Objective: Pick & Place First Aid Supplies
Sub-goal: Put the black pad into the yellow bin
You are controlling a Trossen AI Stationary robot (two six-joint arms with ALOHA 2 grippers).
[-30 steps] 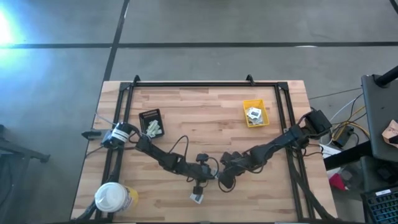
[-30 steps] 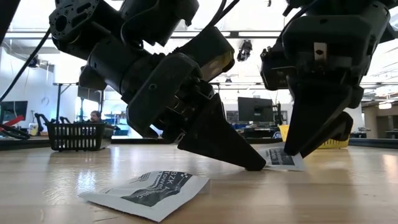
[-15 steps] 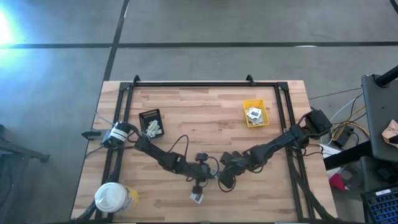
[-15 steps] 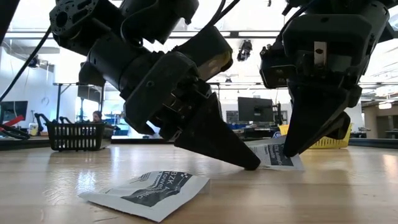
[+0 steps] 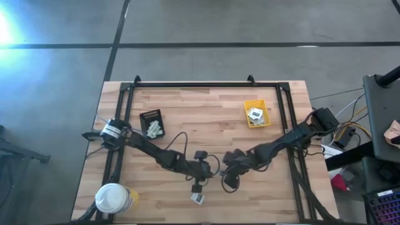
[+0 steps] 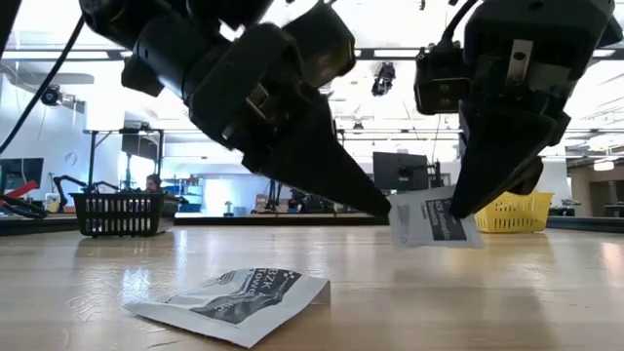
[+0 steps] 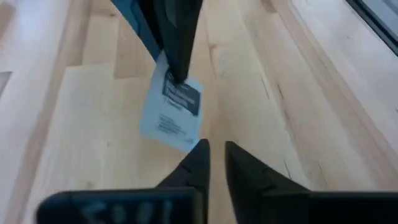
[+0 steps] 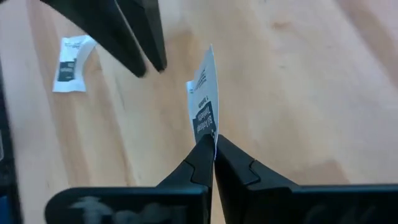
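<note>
The first aid supplies near my grippers are two white packets with dark print. One packet [image 6: 431,220] hangs clear of the table with my right gripper [image 8: 213,142] shut on it. My left gripper [image 7: 214,147] is slightly open with nothing between its fingers, its tips right beside that packet's lower corner [image 7: 186,144]. The second packet [image 6: 234,294] lies flat on the wood near the front edge [image 5: 197,198]. In the high view the two grippers [image 5: 194,185] [image 5: 227,184] meet at the table's near middle. My right gripper pinches the lifted packet's edge [image 8: 208,129] between its two fingertips, slanting down from above. The packet stands edge-on out from the fingers, tilted and clear of the table. My left gripper's tips are next to the packet's corner; whether they touch it, I cannot tell.
A small yellow bin [image 5: 265,117] holding packets sits at the far right. A black tray [image 5: 150,116] with pale strips [image 5: 155,129] is at the far left. A round white-lidded yellow tub [image 5: 114,199] stands at the near left corner. Bare wood lies between them.
Both grippers have gone up from the table. The packet that lay with its edge on the wood between them is now lifted clear, hanging from my right gripper. My left gripper's tip has come up off the table alongside it.
</note>
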